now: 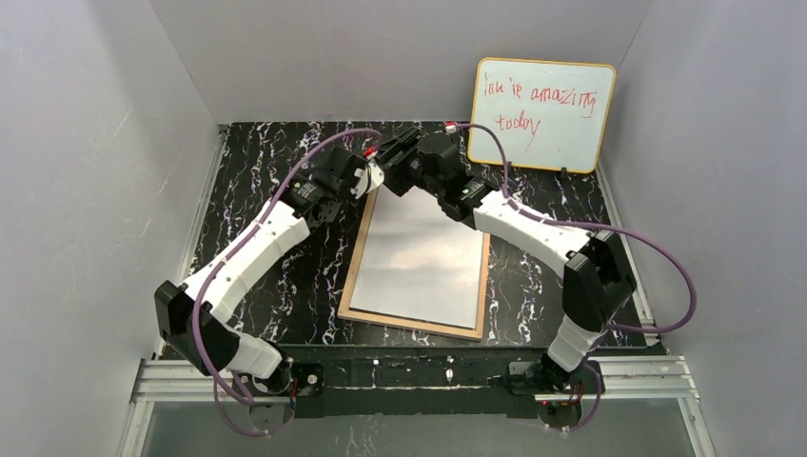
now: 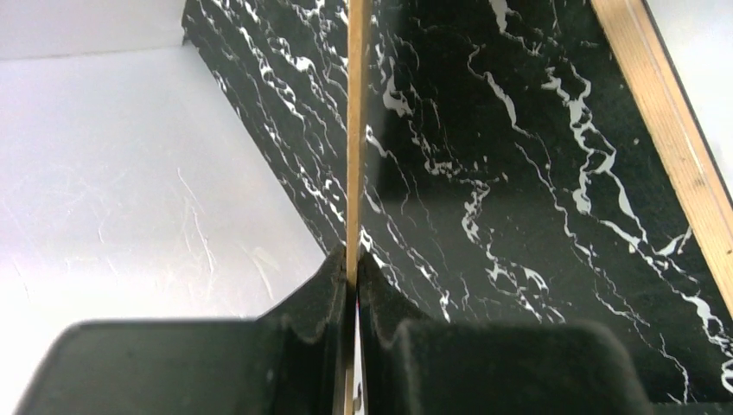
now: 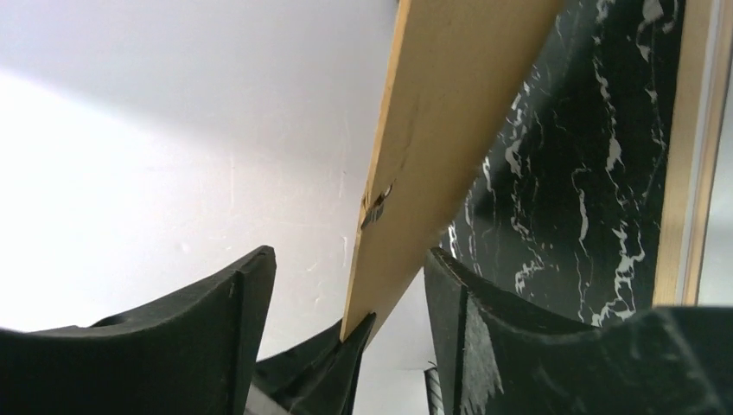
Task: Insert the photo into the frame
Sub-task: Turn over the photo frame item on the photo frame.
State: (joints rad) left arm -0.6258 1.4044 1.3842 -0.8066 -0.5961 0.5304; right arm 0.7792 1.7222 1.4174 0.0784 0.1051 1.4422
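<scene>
The frame (image 1: 353, 276) lies lengthwise on the black marble table, tan wood rim up, with a pale glaring sheet inside the rim. My left gripper (image 1: 370, 181) is shut on a thin brown board above the table. In the left wrist view the thin tan edge (image 2: 354, 130) runs straight up from between the closed fingers (image 2: 328, 294). My right gripper (image 1: 393, 163) is open around the same board. In its wrist view the brown board (image 3: 449, 112) passes between the spread fingers (image 3: 242, 294) without touching them. No dark print with a white border shows in any view.
An orange-rimmed whiteboard (image 1: 541, 114) with red writing leans on the back wall at the right. Grey walls close in the table on three sides. The arms' metal mounting rail (image 1: 409, 381) runs along the near edge.
</scene>
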